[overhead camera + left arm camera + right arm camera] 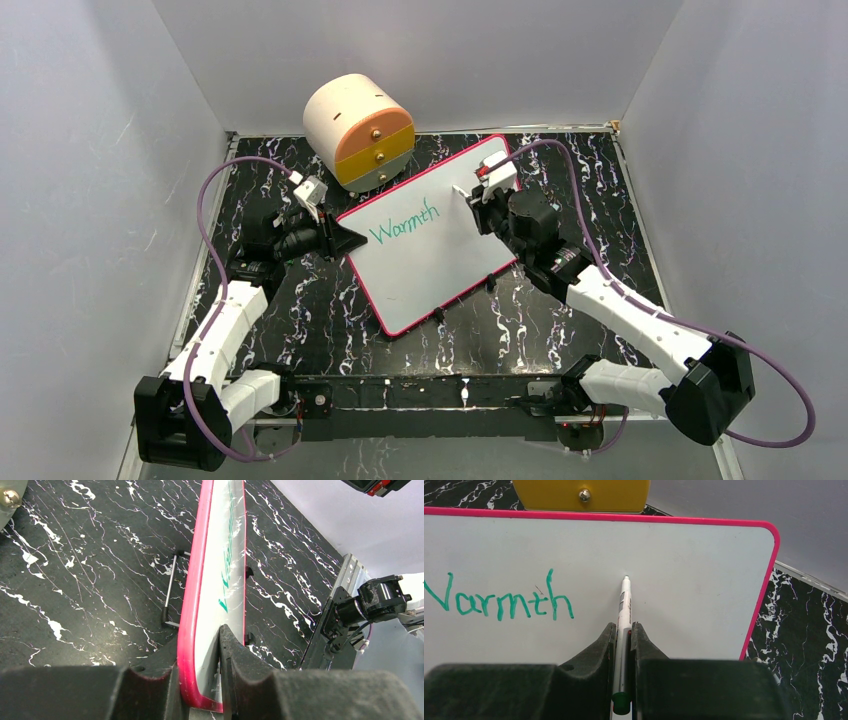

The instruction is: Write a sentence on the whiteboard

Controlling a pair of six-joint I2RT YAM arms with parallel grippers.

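Top external: whiteboard (430,270) on black marbled table (500,330), grey walls (100,150)

Black, white-veined tabletop (500,330) with the whiteboard (430,270) and a round cream drawer box (350,125) behind it.

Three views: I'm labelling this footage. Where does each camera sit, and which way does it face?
Top external: above and behind the bases, looking down on the whiteboard; left arm and right arm show.
Left wrist: sights along the board's edge; its jaws clamp the pink rim.
Right wrist: faces the board toward the yellow drawer; its jaws hold the marker.
Shared: the green writing.
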